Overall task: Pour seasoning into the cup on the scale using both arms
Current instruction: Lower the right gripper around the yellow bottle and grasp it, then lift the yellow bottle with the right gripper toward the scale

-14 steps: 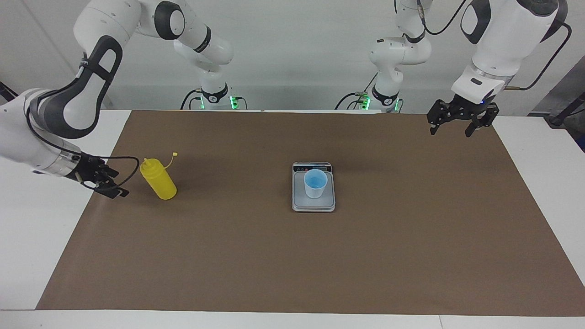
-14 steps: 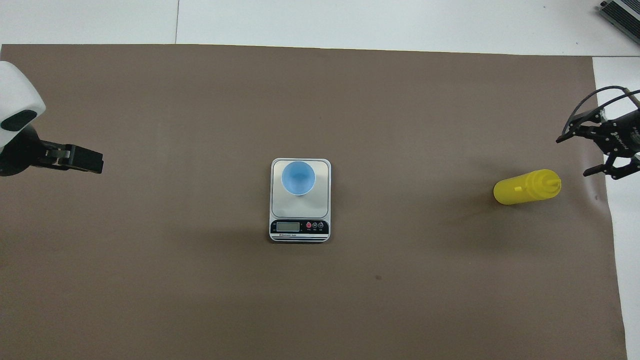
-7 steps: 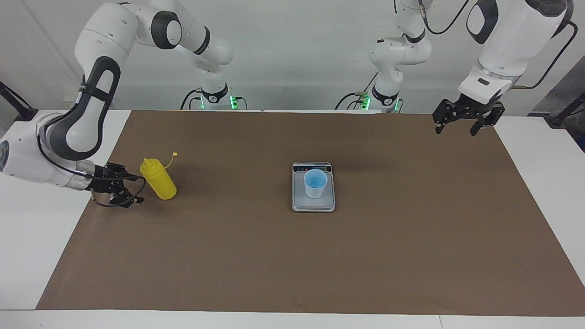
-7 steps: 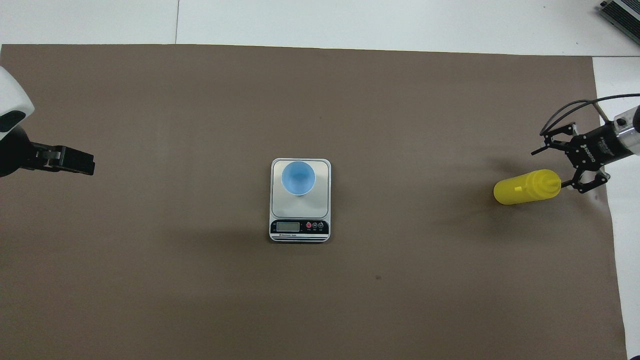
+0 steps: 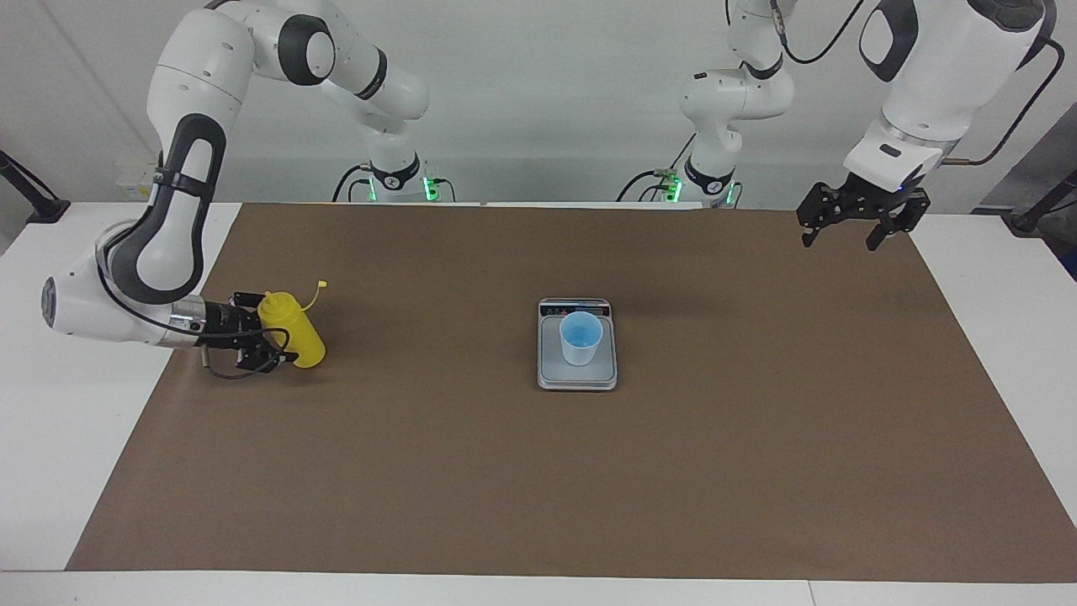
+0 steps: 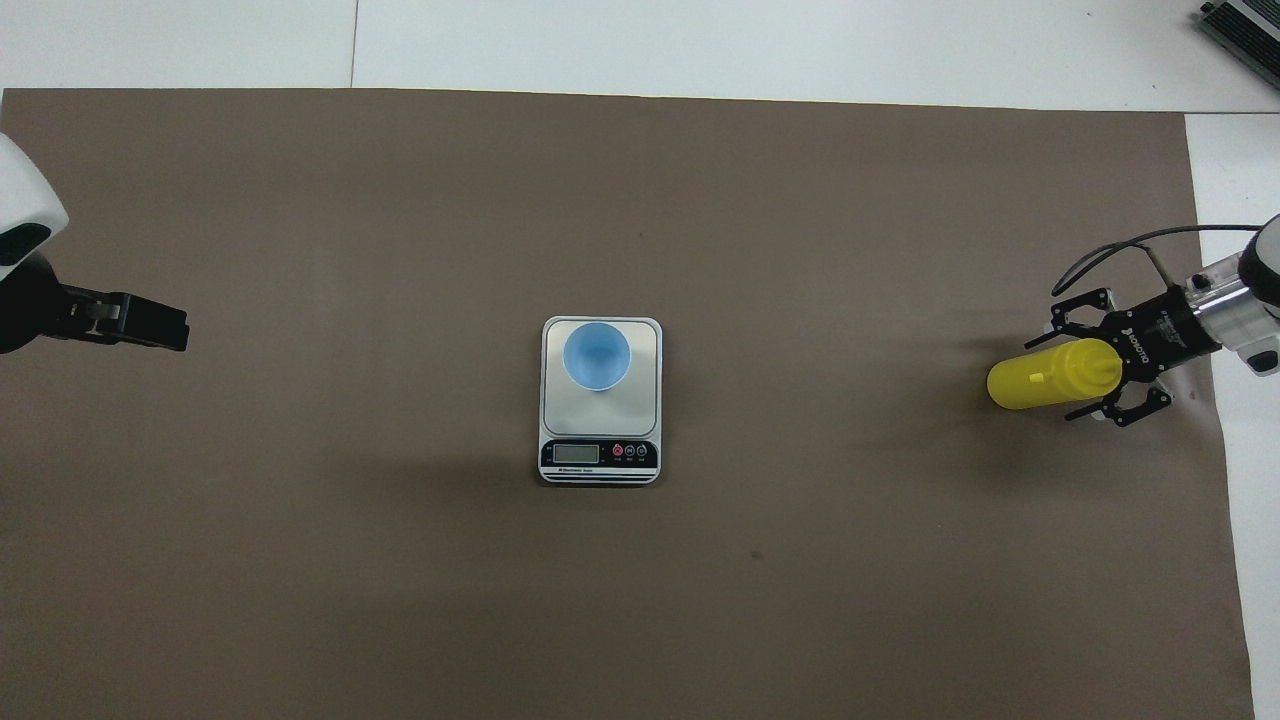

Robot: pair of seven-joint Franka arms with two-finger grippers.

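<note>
The yellow squeeze bottle [image 5: 301,338] stands on the brown mat toward the right arm's end of the table, its small cap [image 5: 320,286] hanging off on its tether. My right gripper [image 5: 271,330] is low and open, with one finger on each side of the bottle's upper part; it also shows in the overhead view [image 6: 1066,374] around the bottle [image 6: 1035,380]. The light blue cup [image 5: 580,337] stands upright on the grey scale [image 5: 577,380] at the table's middle. My left gripper [image 5: 841,241] is open and empty, raised over the mat's edge at the left arm's end.
A brown mat [image 5: 589,488] covers most of the white table. The scale's display strip [image 6: 600,453] lies on the side nearer the robots, with the cup [image 6: 597,355] on the scale's farther half.
My right gripper has moved in from the table's end toward the bottle until its open fingers straddle it. The bottle has not moved. The left gripper has barely shifted.
</note>
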